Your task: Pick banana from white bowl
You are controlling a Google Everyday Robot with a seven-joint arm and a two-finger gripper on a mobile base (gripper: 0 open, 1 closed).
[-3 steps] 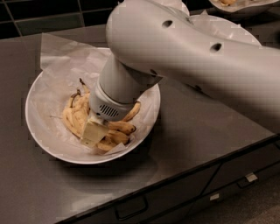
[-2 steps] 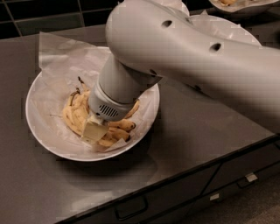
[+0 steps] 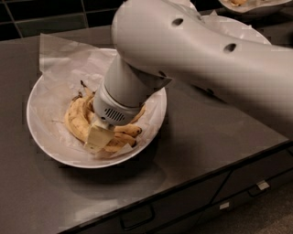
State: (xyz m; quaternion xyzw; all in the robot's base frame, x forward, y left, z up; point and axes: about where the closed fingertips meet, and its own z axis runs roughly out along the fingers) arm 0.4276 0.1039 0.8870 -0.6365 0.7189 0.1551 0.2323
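The wide, shallow white bowl (image 3: 35, 119) lined with crinkled white paper (image 3: 64, 64) sits on the left of the dark counter. Several spotted yellow bananas (image 3: 77, 119) lie in a bunch in its middle. My gripper (image 3: 98, 137) points down into the bowl, pressed among the bananas at their near right side. The thick grey wrist (image 3: 118, 98) and arm cover the bowl's far right part and part of the bananas.
The dark counter (image 3: 215, 132) ends at a front edge above drawers with handles (image 3: 137, 215). Another white bowl (image 3: 238, 28) lies behind my arm at the upper right. A further bowl with food (image 3: 256, 5) stands at the top right. A dark tiled wall runs along the back.
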